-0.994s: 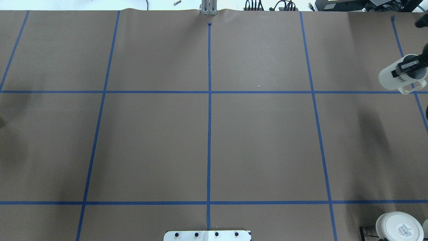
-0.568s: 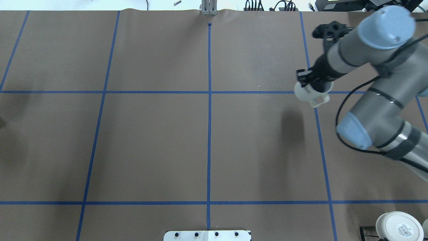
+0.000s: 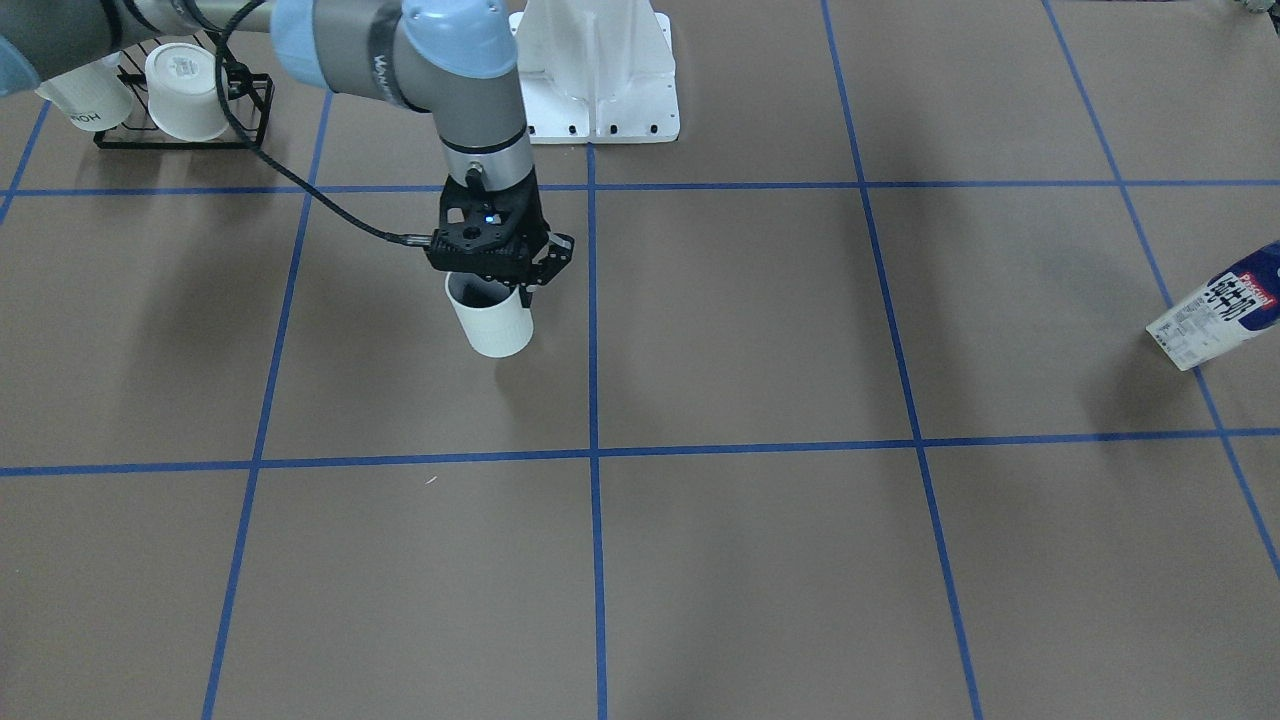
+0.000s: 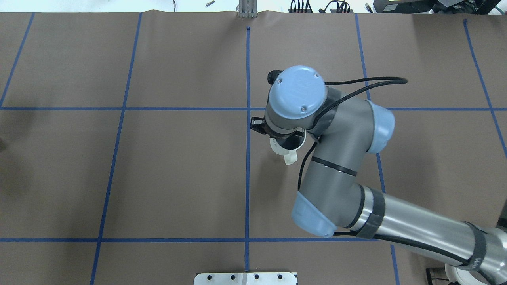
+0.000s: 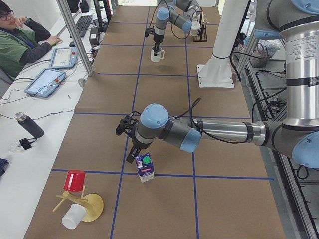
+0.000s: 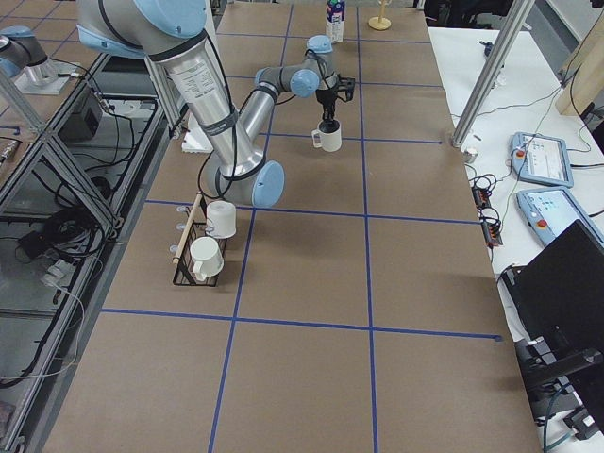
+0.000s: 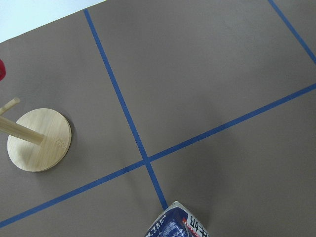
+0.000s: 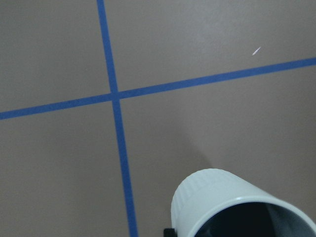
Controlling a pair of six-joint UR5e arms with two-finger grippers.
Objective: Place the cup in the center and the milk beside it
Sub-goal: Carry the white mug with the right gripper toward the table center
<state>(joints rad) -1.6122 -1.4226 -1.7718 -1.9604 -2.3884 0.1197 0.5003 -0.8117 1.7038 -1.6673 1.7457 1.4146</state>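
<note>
My right gripper is shut on the rim of the cup, a white mug with a small handle and a dark inside. It holds the cup upright at the center, just right of the middle tape line in the overhead view. I cannot tell whether the cup touches the table. The milk, a blue and white carton with a green cap, is held far off above the table's left end, also seen in the front view. My left gripper holds it by the top.
A black rack with two white mugs stands at the table's right end near the white robot base. A wooden stand with a red cup and a white cup is beyond the milk. An operator sits at the side bench.
My right arm has carried the cup from the table's far right edge leftward to the middle squares. The cup has stayed in the gripper.
</note>
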